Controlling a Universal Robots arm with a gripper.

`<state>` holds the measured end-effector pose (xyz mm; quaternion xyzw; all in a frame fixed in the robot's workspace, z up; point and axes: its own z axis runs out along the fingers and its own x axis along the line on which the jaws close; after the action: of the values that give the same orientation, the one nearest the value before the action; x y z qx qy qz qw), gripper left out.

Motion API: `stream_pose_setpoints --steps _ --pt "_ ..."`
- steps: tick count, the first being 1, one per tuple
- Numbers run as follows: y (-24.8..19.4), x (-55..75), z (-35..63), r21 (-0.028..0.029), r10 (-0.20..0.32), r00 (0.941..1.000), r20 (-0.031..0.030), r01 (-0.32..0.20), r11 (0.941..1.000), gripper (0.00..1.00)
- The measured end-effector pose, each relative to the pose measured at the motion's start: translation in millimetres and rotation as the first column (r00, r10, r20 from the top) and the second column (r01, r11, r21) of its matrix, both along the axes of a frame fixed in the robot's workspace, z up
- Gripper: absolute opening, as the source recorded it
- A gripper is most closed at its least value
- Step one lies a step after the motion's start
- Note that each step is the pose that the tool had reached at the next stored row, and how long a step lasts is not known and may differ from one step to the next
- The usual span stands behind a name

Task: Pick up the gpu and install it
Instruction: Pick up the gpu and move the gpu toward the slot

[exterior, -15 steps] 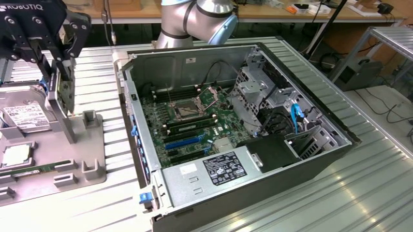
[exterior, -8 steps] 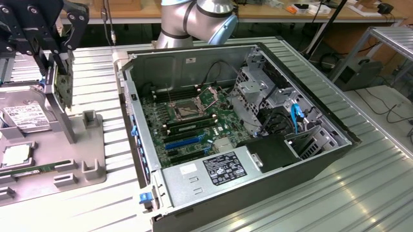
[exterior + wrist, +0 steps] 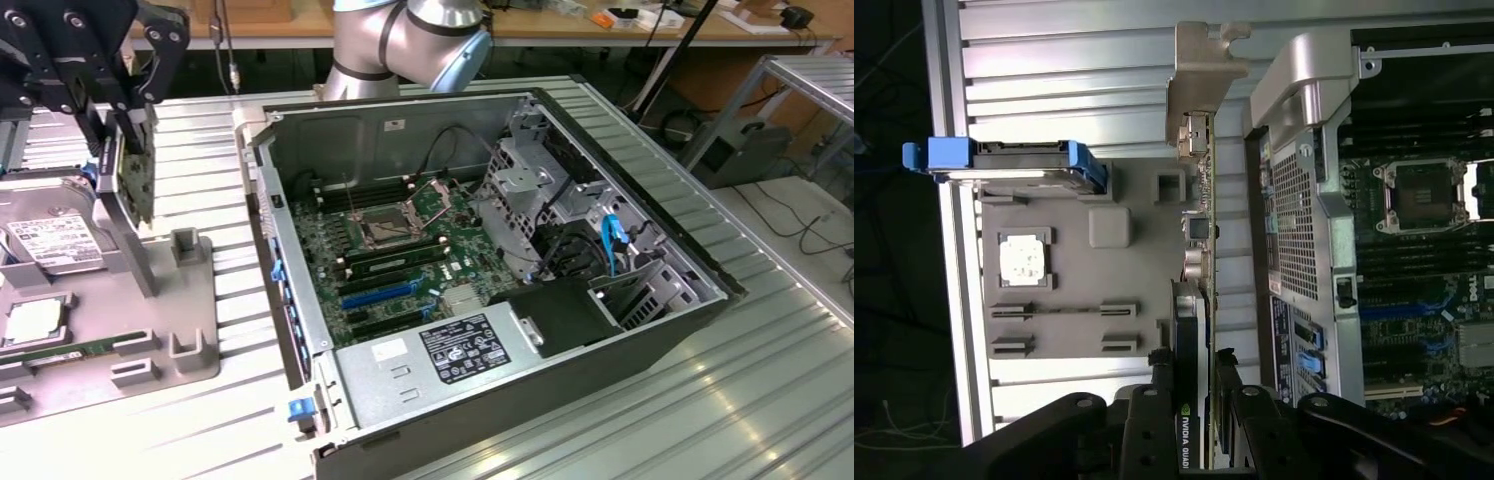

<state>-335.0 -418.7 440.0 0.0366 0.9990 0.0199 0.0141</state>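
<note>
The gpu (image 3: 134,190) is a thin green card with a silver bracket, held on edge and upright over the grey tray (image 3: 174,330) at the exterior view's left. My gripper (image 3: 118,125) is shut on its upper part from above. In the wrist view the gpu (image 3: 1200,250) runs edge-on away from my gripper (image 3: 1192,405), with a black finger pressed on each face and the bracket (image 3: 1206,70) at the far end. The open computer case (image 3: 507,270) lies beside the tray, toward the exterior view's right, its motherboard (image 3: 387,250) and blue slots (image 3: 380,295) exposed.
On the tray lie a hard drive (image 3: 54,240) in a blue carrier, a square processor (image 3: 34,320) and a memory stick (image 3: 67,350). Inside the case are a power supply (image 3: 454,345), a drive cage (image 3: 534,190) and cables. Everything rests on a ribbed metal table (image 3: 747,380).
</note>
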Motion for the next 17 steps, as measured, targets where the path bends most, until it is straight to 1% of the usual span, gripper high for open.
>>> stream_pose_setpoints --steps 17 --pt "0.0 27.1 0.0 0.0000 0.000 1.0000 0.0000 0.000 1.0000 0.27"
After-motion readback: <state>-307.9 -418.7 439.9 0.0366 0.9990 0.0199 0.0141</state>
